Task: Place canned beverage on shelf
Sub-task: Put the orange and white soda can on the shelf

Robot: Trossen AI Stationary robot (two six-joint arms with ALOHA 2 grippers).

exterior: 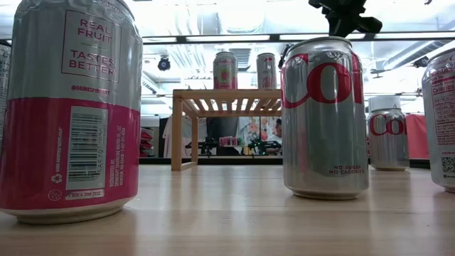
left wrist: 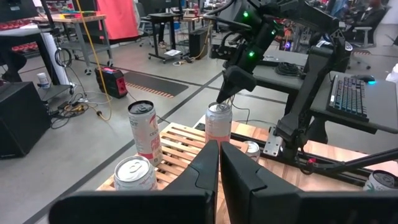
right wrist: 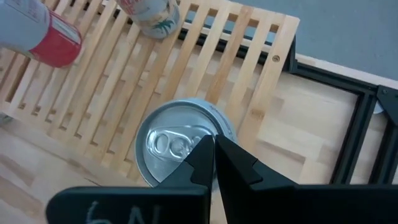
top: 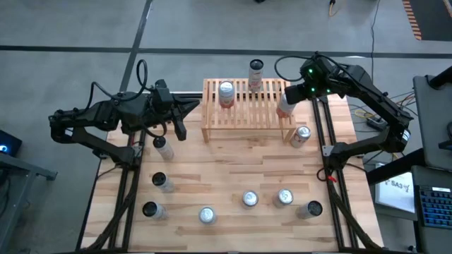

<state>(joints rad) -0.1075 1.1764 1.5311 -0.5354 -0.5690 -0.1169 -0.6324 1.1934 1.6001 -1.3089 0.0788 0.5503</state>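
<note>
A can [right wrist: 180, 149] is seen standing on the shelf [top: 247, 113] at its right end, about two o'clock from the table centre; the right gripper [right wrist: 213, 144] hangs directly over its lid, fingers pressed together and grasping nothing; whether the tips touch the lid cannot be told. Two more cans [top: 226, 93] are stood on the shelf at its middle and back edge. The left gripper [left wrist: 219, 155] is held at about eleven o'clock, off the shelf's left end, fingers likewise clenched and empty.

The can is judged rigid but thin-walled, smooth and slippery, likely heavy if full, and easily tipped on the slats; it would best be taken around the middle of its side, not by the lid.

The can is set close to the shelf's right edge, with little margin there; open slats are left between it and the middle can. A further can [top: 301, 135] lies on the table [top: 212, 176] just beside the shelf's right leg; loose cans are scattered toward six o'clock, well apart.
</note>
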